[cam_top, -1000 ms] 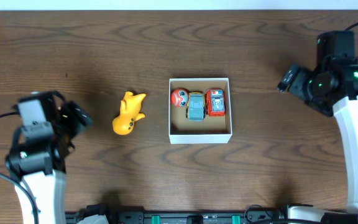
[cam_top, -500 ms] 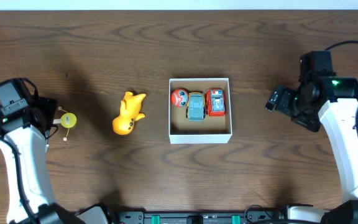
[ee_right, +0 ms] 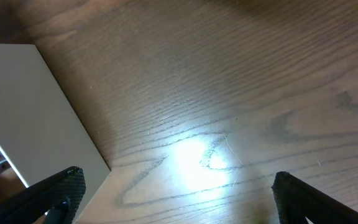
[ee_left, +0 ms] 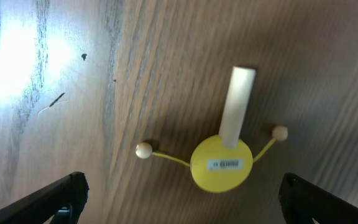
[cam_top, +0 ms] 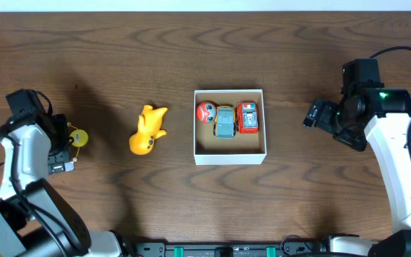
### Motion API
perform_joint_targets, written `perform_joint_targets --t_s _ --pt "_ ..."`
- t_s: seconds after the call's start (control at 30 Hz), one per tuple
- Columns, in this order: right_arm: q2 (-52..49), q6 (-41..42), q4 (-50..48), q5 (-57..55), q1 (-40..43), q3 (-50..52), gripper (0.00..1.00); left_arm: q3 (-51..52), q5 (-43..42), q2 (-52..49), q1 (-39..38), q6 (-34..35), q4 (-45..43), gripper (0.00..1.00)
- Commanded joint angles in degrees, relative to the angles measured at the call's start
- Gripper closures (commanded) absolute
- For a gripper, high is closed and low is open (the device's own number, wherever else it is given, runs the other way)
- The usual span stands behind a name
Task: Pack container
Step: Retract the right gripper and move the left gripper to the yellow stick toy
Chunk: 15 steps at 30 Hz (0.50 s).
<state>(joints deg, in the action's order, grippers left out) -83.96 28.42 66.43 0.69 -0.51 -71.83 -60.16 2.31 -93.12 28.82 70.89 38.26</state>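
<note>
My left gripper [ee_left: 184, 200] hangs at the left frame edge, fingers wide apart and empty above a yellow peg toy [ee_left: 222, 163]. My right gripper [ee_right: 179, 196], mid-right, gapes empty. The container [cam_top: 229, 158] sits centre, holding a red ball [cam_top: 205, 111], grey-blue car [cam_top: 225, 121] and red car [cam_top: 247, 117].

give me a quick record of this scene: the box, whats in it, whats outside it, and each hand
box: white walls, brown inside, open top
inside box: red ball toy, grey-blue car, red car, in a row along the top edge in the overhead view
outside box: yellow animal toy just left of the box; yellow drum toy with a white handle farther left
left hand: open, empty, by the drum toy, not touching it
right hand: open, empty, right of the box
</note>
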Motion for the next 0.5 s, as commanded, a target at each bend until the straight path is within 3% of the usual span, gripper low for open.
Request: perform_joint_targets --t_s 0.0,0.13,0.37,0.47 --pt "0.0 -0.9 0.2 0.2 -0.3 0.3 0.01 -4.4 -0.4 -1.8 1.0 2.2 0.2 0.01" --pt "0.0 -0.9 0.2 0.2 -0.3 0.3 0.01 -10.2 -1.5 -5.4 1.1 3.4 4.4 0.01" --pt "0.0 -0.9 0.2 0.2 -0.3 0.3 0.01 -29.6 -2.8 -14.9 1.1 3.3 21.9 0.01" --pt "0.0 -0.9 0.2 0.2 -0.3 0.3 0.01 -31.7 -2.8 -16.2 1.1 3.8 23.9 0.01"
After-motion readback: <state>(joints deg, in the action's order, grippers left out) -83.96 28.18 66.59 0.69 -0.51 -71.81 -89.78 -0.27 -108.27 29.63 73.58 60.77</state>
